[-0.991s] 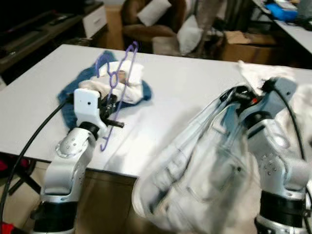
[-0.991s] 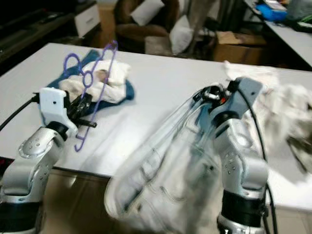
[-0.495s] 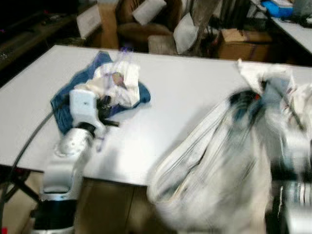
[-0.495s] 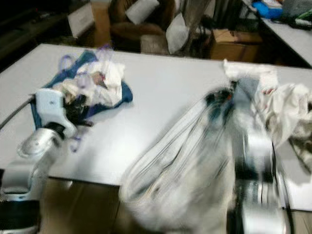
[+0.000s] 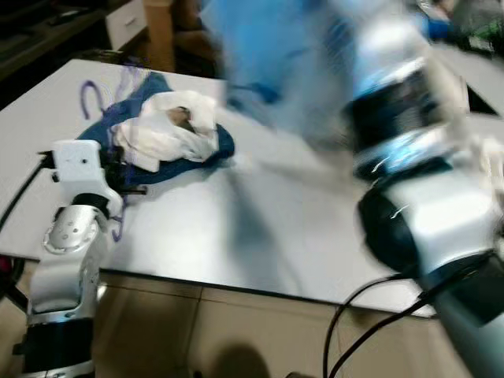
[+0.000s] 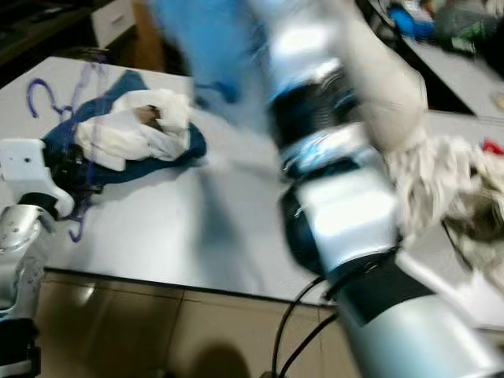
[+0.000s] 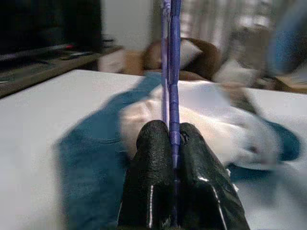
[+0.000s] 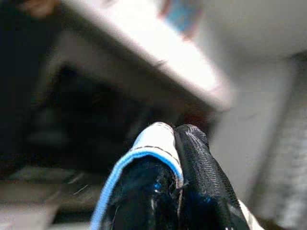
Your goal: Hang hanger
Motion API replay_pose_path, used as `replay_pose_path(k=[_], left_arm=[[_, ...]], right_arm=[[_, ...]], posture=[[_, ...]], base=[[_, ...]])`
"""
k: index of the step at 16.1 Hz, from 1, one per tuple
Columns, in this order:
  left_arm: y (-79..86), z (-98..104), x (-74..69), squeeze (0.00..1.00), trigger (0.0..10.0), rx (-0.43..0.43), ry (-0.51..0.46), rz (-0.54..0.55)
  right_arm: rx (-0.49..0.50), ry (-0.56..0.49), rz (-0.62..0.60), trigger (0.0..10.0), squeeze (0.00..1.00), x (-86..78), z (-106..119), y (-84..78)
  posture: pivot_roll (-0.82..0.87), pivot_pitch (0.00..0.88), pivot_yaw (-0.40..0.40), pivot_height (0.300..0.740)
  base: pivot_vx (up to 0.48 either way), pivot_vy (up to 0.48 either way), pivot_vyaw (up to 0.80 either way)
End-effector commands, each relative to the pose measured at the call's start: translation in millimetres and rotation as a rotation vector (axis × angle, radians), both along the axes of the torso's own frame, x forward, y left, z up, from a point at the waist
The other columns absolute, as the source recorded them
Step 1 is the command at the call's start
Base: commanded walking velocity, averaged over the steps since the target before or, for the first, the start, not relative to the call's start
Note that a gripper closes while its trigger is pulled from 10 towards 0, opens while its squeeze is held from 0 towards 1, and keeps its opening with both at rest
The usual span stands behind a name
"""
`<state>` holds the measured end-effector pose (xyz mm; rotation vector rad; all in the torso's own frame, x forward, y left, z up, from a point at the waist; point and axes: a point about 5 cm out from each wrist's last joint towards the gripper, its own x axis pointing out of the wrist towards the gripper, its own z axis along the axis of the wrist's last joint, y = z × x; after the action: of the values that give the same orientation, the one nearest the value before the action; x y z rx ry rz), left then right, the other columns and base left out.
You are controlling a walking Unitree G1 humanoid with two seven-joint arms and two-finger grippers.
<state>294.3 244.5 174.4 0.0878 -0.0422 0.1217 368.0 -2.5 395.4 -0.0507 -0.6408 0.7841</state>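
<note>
Head cams first: the left hand [image 5: 118, 169] sits low at the near-left edge of the white bench [image 5: 260, 220], holding a thin purple plastic hanger [image 5: 93, 98] whose hook end pokes up over the far side of a blue cloth heap with a white crumpled garment [image 5: 169, 130] on top. The right arm [image 5: 409, 173] is swung up huge and blurry across the frame, with a smear of pale blue fabric [image 5: 260, 55] up top that looks like whatever it's carrying. More white laundry [image 6: 449, 181] sits at the bench's right end.

Left wrist cam: both black fingers [image 7: 153, 163] are pressed together on the purple hanger's flat rod, which runs straight up from the pinch. Solid looking, but it's a skinny bar in a narrow pinch.

Right wrist cam: the right hand [image 8: 175, 143] is closed tight on a white fabric edge with blue piping [image 8: 153, 141]. The background is too blurry to read.

What I'd worry about: the hanger twisting in that pinch if its lower end snags the blue heap, and the swinging garment slipping out or sweeping the laundry off the bench.
</note>
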Motion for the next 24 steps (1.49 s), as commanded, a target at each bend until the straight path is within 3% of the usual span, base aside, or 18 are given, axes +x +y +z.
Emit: replay_pose_path(k=[1, 2, 5, 8, 9, 10, 11, 13, 16, 18, 19, 20, 22, 24], left_arm=[[8.0, 5, -1.7, 0.00, 10.0, 0.013, -0.029, 0.051], [12.0, 4, -3.2, 0.00, 10.0, 0.018, -0.031, 0.083], [16.5, 4, -4.4, 0.00, 10.0, 0.021, -0.037, 0.121], [-1.0, -2, 0.1, 0.00, 10.0, 0.010, -0.017, 0.023], [-7.4, -3, 1.3, 0.00, 10.0, -0.001, -0.017, -0.013], [-12.5, -4, 1.7, 0.00, 10.0, -0.017, -0.013, -0.041], [-18.2, -7, 2.6, 0.00, 10.0, -0.049, 0.019, -0.071], [-28.9, -14, 1.7, 0.00, 10.0, -0.086, 0.079, -0.130], [-35.6, -17, 0.7, 0.00, 10.0, -0.122, 0.103, -0.172], [-38.1, -16, 2.6, 0.00, 10.0, -0.035, 0.104, -0.199], [-38.1, -15, 3.1, 0.00, 10.0, -0.029, 0.101, -0.203], [-38.2, -12, 5.0, 0.00, 10.0, -0.013, 0.078, -0.221], [-37.4, -4, 5.4, 0.00, 10.0, -0.001, 0.051, -0.246], [-28.0, 8, 5.3, 0.00, 10.0, -0.005, 0.003, -0.228]], right_arm=[[-0.134, 0.055, -0.009, 10.0, 0.00, 8.2, -43, 4.7], [-0.212, 0.111, -0.006, 10.0, 0.00, 12.0, -81, 9.7], [-0.186, 0.352, -0.045, 10.0, 0.00, 13.8, -161, -9.5], [-0.272, 0.591, -0.120, 10.0, 0.00, -12.2, -252, -34.1], [-0.260, 0.654, -0.143, 10.0, 0.00, -16.8, -270, -41.4], [-0.228, 0.710, -0.152, 10.0, 0.11, -21.6, -282, -48.2], [-0.205, 0.732, -0.146, 10.0, 1.00, -29.7, -291, -54.5], [-0.226, 0.653, 0.051, 10.0, 1.00, -57.0, -287, -55.2], [-0.188, 0.618, 0.121, 10.0, 1.00, -72.9, -277, -67.1], [-0.149, 0.589, 0.214, 10.0, 1.00, -89.4, -264, -73.5], [-0.152, 0.579, 0.237, 10.0, 1.00, -94.3, -262, -74.6], [-0.113, 0.549, 0.271, 10.0, 1.00, -108.9, -246, -88.0], [-0.021, 0.523, 0.274, 10.0, 1.00, -119.0, -223, -106.0], [0.046, 0.525, 0.253, 10.0, 1.00, -118.9, -210, -115.4]], posture=[[-0.04, 0.000, -0.059, 0.740], [-0.04, 0.000, -0.058, 0.740], [-0.04, 0.000, -0.055, 0.740], [-0.05, 0.000, -0.040, 0.740], [-0.05, 0.000, -0.032, 0.740], [-0.05, 0.000, -0.030, 0.740], [-0.05, 0.000, -0.024, 0.740], [-0.05, 0.000, -0.020, 0.740], [-0.05, 0.000, -0.007, 0.740], [-0.05, 0.000, 0.002, 0.740], [-0.06, 0.000, 0.014, 0.740], [-0.06, 0.000, 0.019, 0.740], [-0.05, 0.000, 0.012, 0.740], [-0.05, 0.000, 0.012, 0.740]], base=[[0.000, 0.000, 0.00], [0.000, 0.000, 0.00], [0.000, 0.000, 0.00], [0.000, 0.000, 0.00], [0.000, 0.000, 0.00], [0.000, 0.000, 0.00], [0.000, 0.000, 0.00], [0.000, 0.000, 0.00], [0.000, 0.000, 0.00], [0.000, 0.000, 0.00], [0.000, 0.000, 0.00], [0.000, 0.000, 0.00], [0.000, 0.000, 0.00], [0.000, 0.000, 0.00]])
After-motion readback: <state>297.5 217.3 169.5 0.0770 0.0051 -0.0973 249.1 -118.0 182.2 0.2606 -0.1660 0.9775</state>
